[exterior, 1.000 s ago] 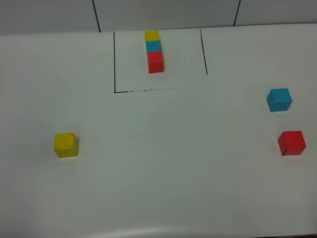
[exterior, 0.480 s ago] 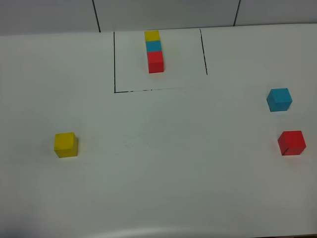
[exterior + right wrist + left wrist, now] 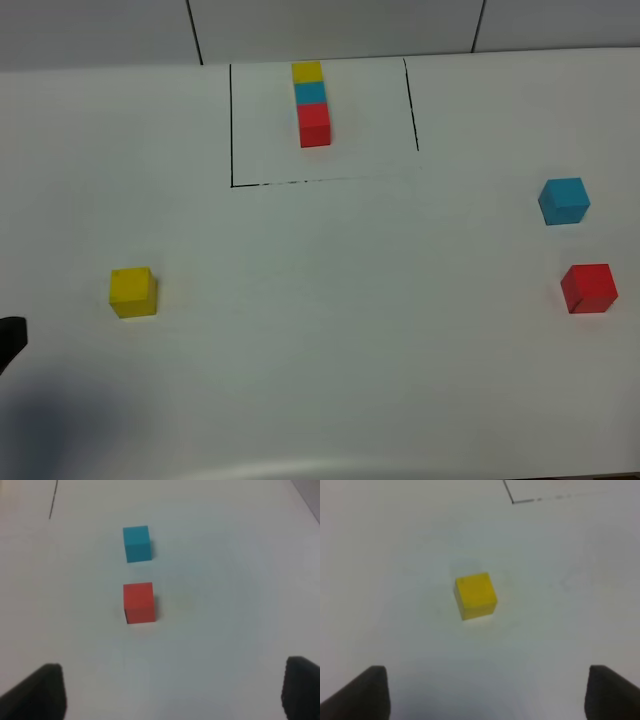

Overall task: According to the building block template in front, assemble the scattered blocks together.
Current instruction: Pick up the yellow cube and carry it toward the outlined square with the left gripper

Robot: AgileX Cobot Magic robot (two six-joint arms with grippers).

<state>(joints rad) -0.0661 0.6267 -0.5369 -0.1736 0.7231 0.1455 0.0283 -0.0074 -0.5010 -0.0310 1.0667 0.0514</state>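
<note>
At the 8 o'clock edge of the desk (image 3: pixel 330 330) the left hand (image 3: pixel 487 692) shows only as a dark tip in the high view. Its wrist view shows the fingers (image 3: pixel 367 692) spread wide with nothing between them. The yellow cube (image 3: pixel 132 291) lies ahead of them, apart.

The template (image 3: pixel 312 103) stands at 12 o'clock inside its black outline (image 3: pixel 232 130), running yellow, cyan, red toward the near edge. The cyan cube (image 3: pixel 564 200) sits at 3 o'clock and the red cube (image 3: pixel 588 288) at 4 o'clock, near each other but not touching. The right hand (image 3: pixel 172 690) is also wide open and empty, with red the nearer cube to it.

The yellow cube looks slightly turned against the fingers' line, so a closing grip could catch its corners and twist or flick it away. On the right, a finger lowered for one cube may nudge its neighbour. Placing the colours in reversed order, or leaving gaps, would also miss the template.
</note>
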